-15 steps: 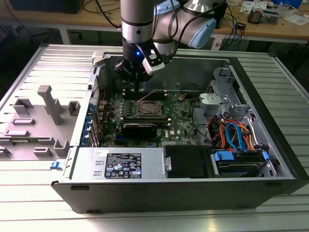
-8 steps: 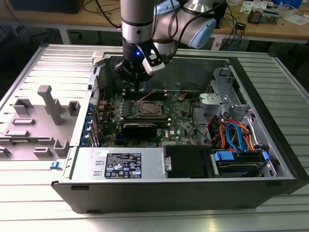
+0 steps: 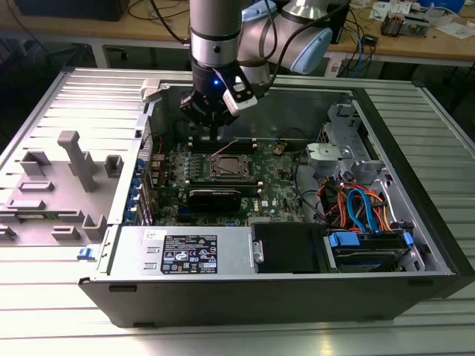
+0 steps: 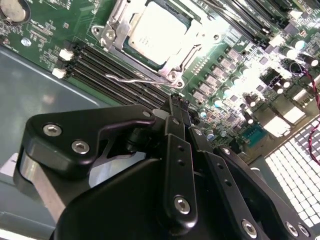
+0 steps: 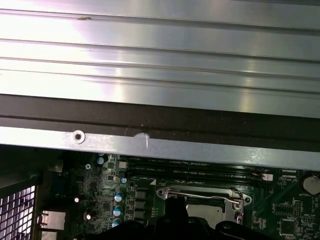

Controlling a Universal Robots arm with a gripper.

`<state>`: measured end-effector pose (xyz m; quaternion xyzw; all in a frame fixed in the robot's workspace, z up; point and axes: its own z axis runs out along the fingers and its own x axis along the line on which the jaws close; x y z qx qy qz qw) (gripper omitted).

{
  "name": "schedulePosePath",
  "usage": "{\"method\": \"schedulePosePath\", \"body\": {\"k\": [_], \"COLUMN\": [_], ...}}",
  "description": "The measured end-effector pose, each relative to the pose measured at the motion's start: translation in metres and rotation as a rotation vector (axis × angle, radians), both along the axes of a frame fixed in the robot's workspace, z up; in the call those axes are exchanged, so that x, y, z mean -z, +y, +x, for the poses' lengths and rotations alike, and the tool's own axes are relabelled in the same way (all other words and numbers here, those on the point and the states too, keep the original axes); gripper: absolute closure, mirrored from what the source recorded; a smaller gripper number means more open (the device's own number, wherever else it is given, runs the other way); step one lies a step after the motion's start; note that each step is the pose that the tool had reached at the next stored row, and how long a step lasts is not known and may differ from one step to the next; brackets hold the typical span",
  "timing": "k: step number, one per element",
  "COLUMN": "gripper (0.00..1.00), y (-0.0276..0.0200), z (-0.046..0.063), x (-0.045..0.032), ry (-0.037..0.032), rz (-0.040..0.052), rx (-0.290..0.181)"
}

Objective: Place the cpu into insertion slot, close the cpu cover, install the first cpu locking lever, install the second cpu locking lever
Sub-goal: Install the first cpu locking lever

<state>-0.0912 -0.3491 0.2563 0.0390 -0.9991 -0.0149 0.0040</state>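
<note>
One lever [image 4: 127, 80] is lying loose along the slot [image 4: 107, 35] edge, with the cpu [image 4: 157, 32] sitting inside under the cover [image 4: 199, 37]. I am hovering my claw [image 4: 176, 100], pinched narrow and empty, just beside the slot. Latching is probably calling for a slow, square press.

Green circuit board [image 4: 45, 35], dull silver-grey cpu [image 4: 157, 32], shiny silver cpu cover [image 4: 114, 26], black fingers [image 4: 179, 145], blue and orange cables [image 3: 361, 210]
</note>
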Motion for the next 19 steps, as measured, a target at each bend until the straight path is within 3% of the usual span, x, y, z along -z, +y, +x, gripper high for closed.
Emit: {"method": "schedulePosePath", "body": {"k": [6,19], "gripper": [0.89,0.89], "y": [0.0018,0.0033], "z": [0.0076,0.0084], "x": [0.0019,0.0043], "ry": [-0.0001,0.0], "rz": [0.0002,-0.0005], "rx": [0.014,0.014]}}
